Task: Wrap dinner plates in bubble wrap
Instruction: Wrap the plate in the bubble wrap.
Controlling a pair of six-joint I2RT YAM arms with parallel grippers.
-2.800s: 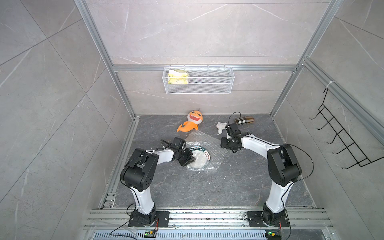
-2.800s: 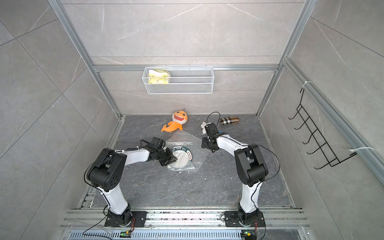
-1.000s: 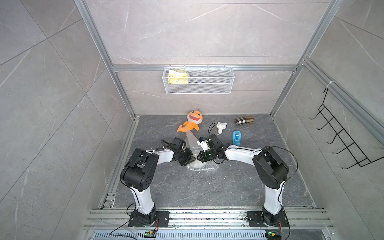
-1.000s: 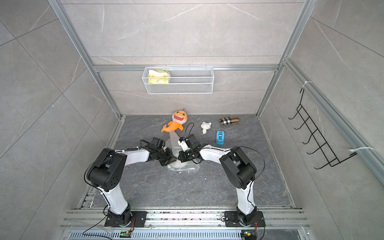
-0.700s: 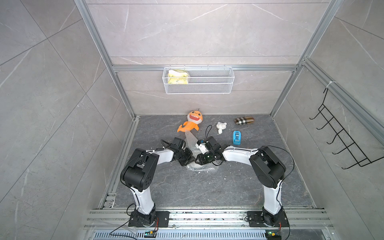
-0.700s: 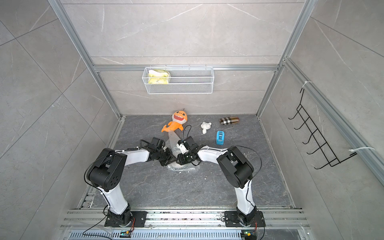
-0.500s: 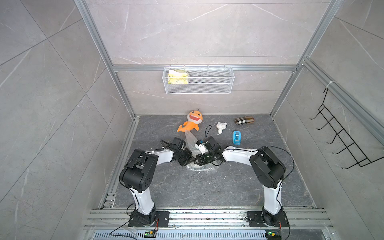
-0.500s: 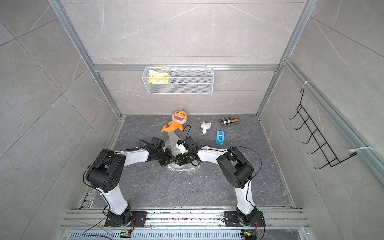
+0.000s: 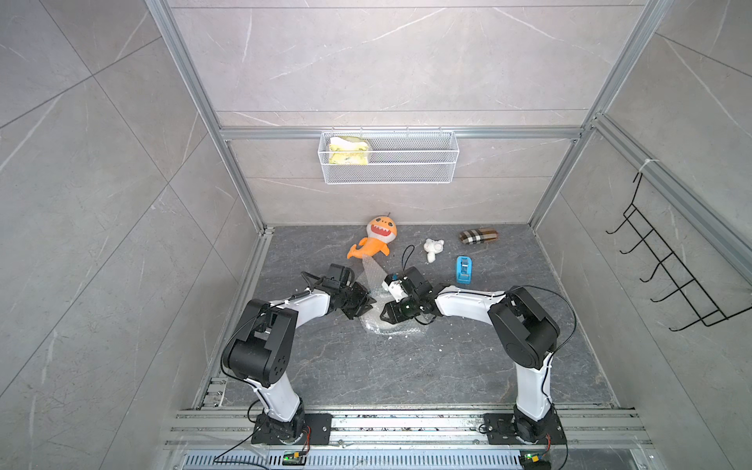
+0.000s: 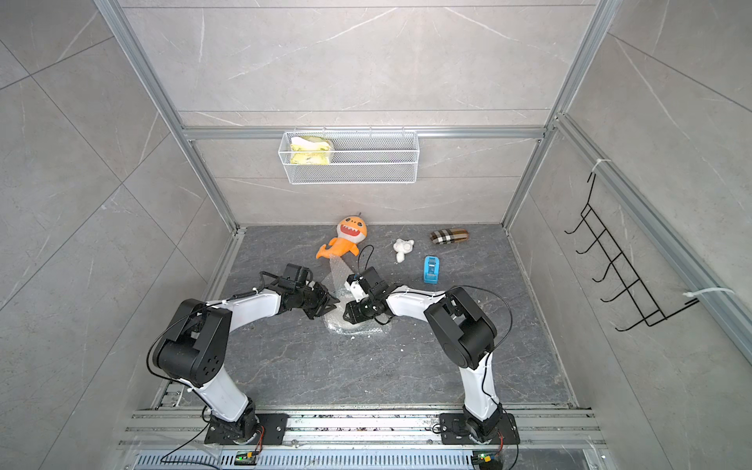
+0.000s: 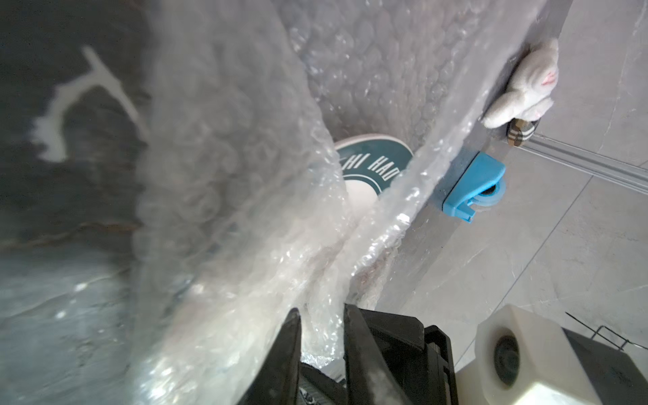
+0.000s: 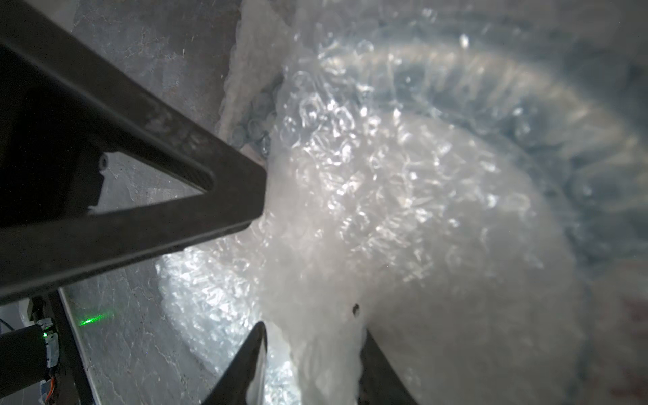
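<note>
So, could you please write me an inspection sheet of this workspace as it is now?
Surface: tabletop, dark grey, marbled.
Job's things: plate, dark rim with white lettering, mostly covered by the bubble wrap; one strip of wrap stands raised.
Clutter: orange shark plush, small white plush, plaid case, blue tape dispenser, all toward the back wall.
End effectors: left end effector pinches bubble wrap; right end effector has wrap between its fingers, grip unclear.
Cables: black cable loops above the right wrist; others run along both arms.
Surroundings: wire basket on the back wall, holding a yellow item; black hook rack on the side wall.
</note>
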